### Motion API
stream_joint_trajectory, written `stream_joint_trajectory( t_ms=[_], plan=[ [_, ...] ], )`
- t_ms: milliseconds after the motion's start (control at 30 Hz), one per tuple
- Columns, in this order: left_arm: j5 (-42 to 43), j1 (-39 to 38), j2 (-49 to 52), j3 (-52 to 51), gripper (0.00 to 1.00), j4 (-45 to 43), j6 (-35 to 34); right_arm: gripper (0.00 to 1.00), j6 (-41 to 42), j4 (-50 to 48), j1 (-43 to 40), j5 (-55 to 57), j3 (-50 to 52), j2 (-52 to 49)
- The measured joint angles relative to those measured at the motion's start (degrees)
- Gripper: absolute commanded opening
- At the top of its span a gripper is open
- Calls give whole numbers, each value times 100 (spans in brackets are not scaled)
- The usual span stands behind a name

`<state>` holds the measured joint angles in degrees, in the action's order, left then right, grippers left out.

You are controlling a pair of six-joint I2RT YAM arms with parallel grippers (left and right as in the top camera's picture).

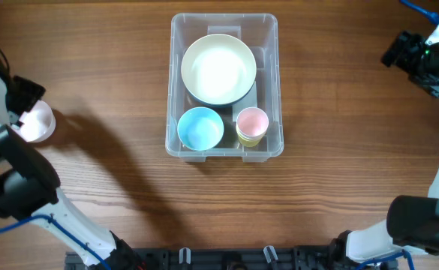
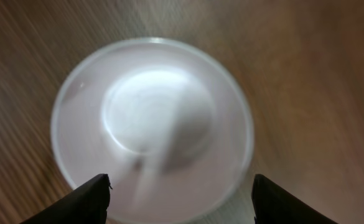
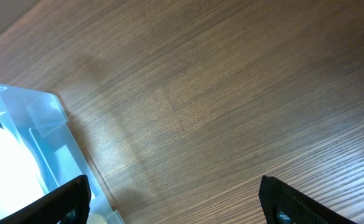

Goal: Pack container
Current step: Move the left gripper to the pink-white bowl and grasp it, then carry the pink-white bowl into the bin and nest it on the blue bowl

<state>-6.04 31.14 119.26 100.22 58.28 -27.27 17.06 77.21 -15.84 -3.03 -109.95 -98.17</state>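
The clear plastic container (image 1: pixel 224 152) stands at the table's middle; its corner shows in the right wrist view (image 3: pixel 42 118). Inside are a large cream bowl (image 1: pixel 218 69), a small blue bowl (image 1: pixel 200 127) and a pink cup stacked in a yellow one (image 1: pixel 252 124). A pale pink bowl (image 1: pixel 39 123) sits on the table at the far left, and fills the left wrist view (image 2: pixel 152 127). My left gripper (image 2: pixel 180 199) is open just above this bowl, fingers straddling its near rim. My right gripper (image 3: pixel 175 205) is open and empty, high over bare wood at the far right (image 1: pixel 422 60).
The wooden table (image 1: pixel 339 187) stretches all around the container. The arm bases stand at the front edge, left (image 1: pixel 24 187) and right (image 1: pixel 422 225) of its middle. A blue cable (image 1: pixel 418 9) hangs at the back right.
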Motion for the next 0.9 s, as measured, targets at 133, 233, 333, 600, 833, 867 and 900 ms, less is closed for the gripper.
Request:
stream_joint_trajectory(
  t_ms=[133,233,333,600,833,867,900],
  plan=[
    [57,-24,-302,2,77,-101,0,88,0,-2,0,0,0,-42],
    [109,-223,-299,0,77,-225,0,88,0,-2,0,0,0,-42],
    [146,-503,-234,0,77,-343,0,88,-2,0,0,0,0,-42],
    [144,-341,723,-55,46,-343,9,88,-2,0,0,0,0,-42],
    [55,-341,811,-52,4,-170,-2,88,-2,0,0,0,0,-42],
    [35,-343,811,-52,4,-153,-2,88,-2,0,0,0,0,-42],
    [35,-343,809,-52,4,-131,-2,88,-2,0,0,0,0,-42]
  ],
)
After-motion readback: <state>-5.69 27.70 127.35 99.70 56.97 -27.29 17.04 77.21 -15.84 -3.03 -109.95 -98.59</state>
